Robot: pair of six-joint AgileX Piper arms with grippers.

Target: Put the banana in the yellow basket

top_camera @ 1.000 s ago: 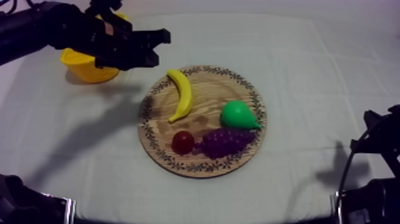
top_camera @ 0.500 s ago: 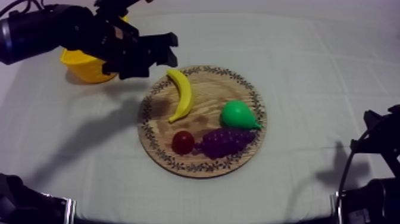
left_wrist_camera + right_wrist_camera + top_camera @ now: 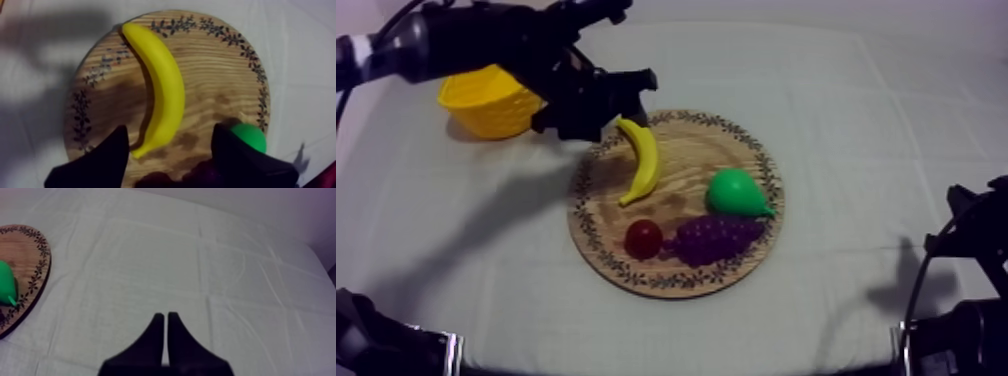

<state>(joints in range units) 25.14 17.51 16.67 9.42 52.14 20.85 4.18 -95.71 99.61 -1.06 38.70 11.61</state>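
The yellow banana (image 3: 641, 160) lies curved on the left part of the round wooden board (image 3: 681, 283). My left gripper (image 3: 625, 104) hovers over the board's far left rim, just above the banana's upper end, open and holding nothing. In the left wrist view its two black fingers (image 3: 111, 156) stand wide apart, with the banana (image 3: 162, 85) on the board (image 3: 220, 65) showing between them. Behind the left arm, at the far left of the table, sits the yellow basket (image 3: 484, 104). My right gripper (image 3: 166, 317) is shut on nothing over bare cloth, low at the right side (image 3: 968, 228).
A green pear (image 3: 736, 192), purple grapes (image 3: 714, 237) and a small red fruit (image 3: 643, 238) share the board's right and near parts. The pear (image 3: 6, 283) and board rim (image 3: 30, 253) lie off to the side of my right gripper. Cloth surrounds the board.
My left arm has swung right from over the basket to the board's far left rim. Its fingers have gone from shut to open. The fruit and the right arm have not moved.
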